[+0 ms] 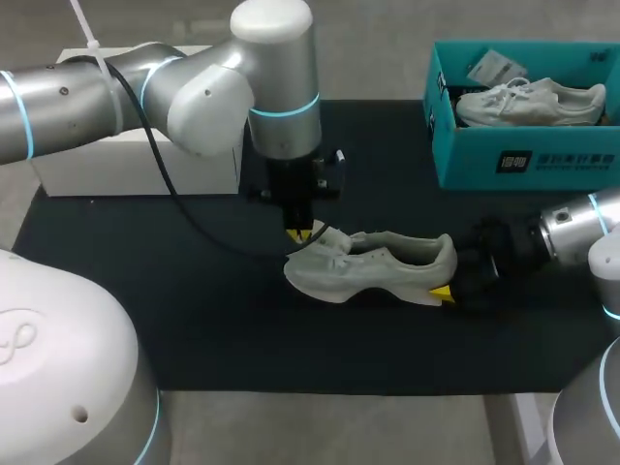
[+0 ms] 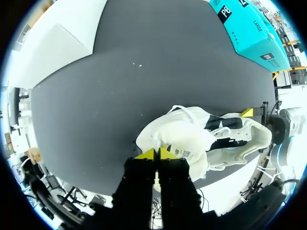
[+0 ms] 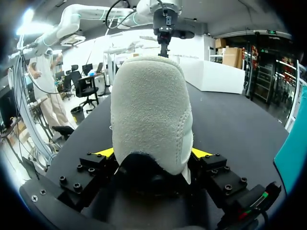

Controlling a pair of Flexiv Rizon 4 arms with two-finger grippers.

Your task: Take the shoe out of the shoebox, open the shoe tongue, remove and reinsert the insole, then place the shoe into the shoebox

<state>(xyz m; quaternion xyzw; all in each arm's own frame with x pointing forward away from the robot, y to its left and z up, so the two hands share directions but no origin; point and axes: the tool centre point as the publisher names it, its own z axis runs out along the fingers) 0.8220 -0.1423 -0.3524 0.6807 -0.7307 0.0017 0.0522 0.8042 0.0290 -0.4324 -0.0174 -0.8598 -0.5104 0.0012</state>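
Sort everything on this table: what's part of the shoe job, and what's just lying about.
Part of the job: shoe, heel clamped in the right end effector; left end effector, at its tongue end; teal shoebox.
Lying about: white box; second shoe inside the shoebox; black mat.

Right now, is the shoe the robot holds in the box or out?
Out. The shoe rests on the black mat, its heel in the right gripper, apart from the teal shoebox.
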